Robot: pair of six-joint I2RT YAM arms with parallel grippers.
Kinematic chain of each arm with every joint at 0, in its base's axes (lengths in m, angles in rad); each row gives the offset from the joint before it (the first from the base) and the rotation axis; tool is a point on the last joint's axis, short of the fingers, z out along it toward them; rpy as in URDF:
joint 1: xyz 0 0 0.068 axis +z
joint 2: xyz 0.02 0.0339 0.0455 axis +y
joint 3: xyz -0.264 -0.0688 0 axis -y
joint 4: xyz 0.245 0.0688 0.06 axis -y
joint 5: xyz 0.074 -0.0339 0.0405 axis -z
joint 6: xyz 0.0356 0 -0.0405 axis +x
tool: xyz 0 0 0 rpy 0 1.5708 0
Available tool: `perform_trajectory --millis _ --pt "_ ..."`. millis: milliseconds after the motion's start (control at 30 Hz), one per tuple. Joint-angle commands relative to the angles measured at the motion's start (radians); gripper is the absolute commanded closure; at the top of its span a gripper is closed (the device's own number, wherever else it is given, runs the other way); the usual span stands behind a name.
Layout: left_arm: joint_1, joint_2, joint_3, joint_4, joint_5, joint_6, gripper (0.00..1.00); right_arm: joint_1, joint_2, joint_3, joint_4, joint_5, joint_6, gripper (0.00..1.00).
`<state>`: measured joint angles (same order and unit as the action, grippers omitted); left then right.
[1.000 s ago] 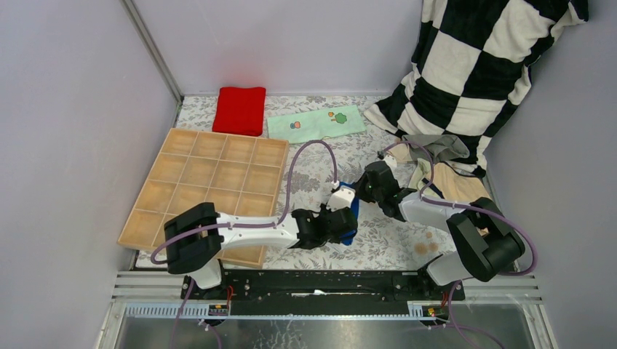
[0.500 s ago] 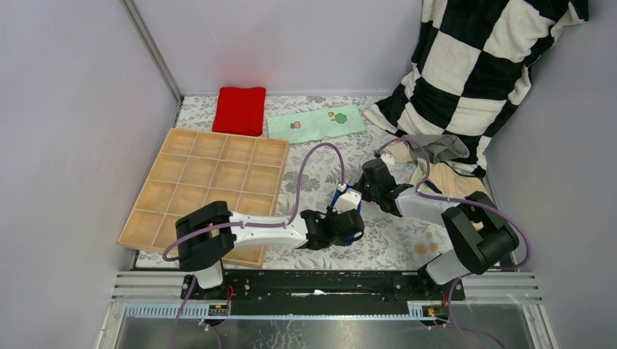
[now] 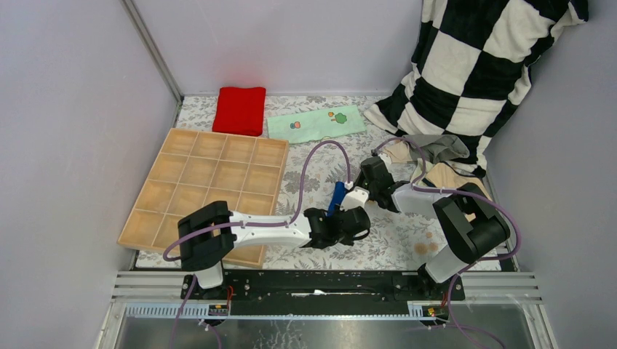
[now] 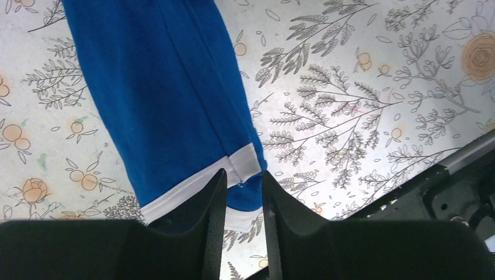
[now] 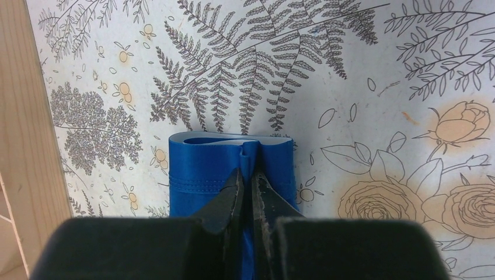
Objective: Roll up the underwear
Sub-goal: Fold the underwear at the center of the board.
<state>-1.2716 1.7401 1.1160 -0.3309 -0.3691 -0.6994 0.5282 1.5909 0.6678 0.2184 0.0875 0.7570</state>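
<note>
One blue underwear [image 3: 337, 196] sits on the bench just right of the wooden tray [image 3: 227, 135]. On the right gripper [image 5: 248, 172] the jaws pinch its folded end. On the left gripper [image 4: 244, 175] they stand slightly parted at its white hem. Rolling looks barely begun; next, turn that end over.

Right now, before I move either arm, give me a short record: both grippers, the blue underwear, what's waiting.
right gripper: shut on a fold of the blue underwear
left gripper: fingers narrowly apart astride its white-trimmed hem; grip unclear
blue underwear: narrow strip between both grippers; no roll visible
waiting: garment pile by the checkered pillow
</note>
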Motion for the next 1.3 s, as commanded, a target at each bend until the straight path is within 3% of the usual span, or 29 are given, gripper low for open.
perform_trajectory --millis 0,367,500,733,833,1000,1267 --pt "-0.01 0.021 0.033 0.01 0.015 0.004 0.67 -0.009 0.031 0.006 -0.031 -0.014 -0.001 0.92" --pt "-0.018 0.047 -0.006 0.064 0.041 -0.023 0.67 -0.015 0.018 -0.002 -0.036 -0.027 -0.003 0.91" --pt "-0.02 -0.034 -0.003 0.059 0.038 -0.019 0.67 -0.015 -0.008 0.001 -0.051 -0.026 -0.01 0.85" --pt "-0.017 -0.27 -0.083 0.084 -0.014 -0.007 0.53 -0.015 -0.089 0.038 -0.119 -0.01 -0.034 0.74" --pt "-0.001 -0.33 -0.138 0.076 -0.05 -0.02 0.51 -0.016 -0.126 0.058 -0.156 0.005 -0.052 0.64" --pt "0.04 -0.374 -0.204 0.077 -0.04 -0.034 0.51 -0.015 -0.186 0.083 -0.211 0.024 -0.075 0.52" --pt "0.075 -0.366 -0.237 0.103 -0.042 -0.048 0.5 -0.015 -0.302 0.071 -0.336 0.071 -0.122 0.45"
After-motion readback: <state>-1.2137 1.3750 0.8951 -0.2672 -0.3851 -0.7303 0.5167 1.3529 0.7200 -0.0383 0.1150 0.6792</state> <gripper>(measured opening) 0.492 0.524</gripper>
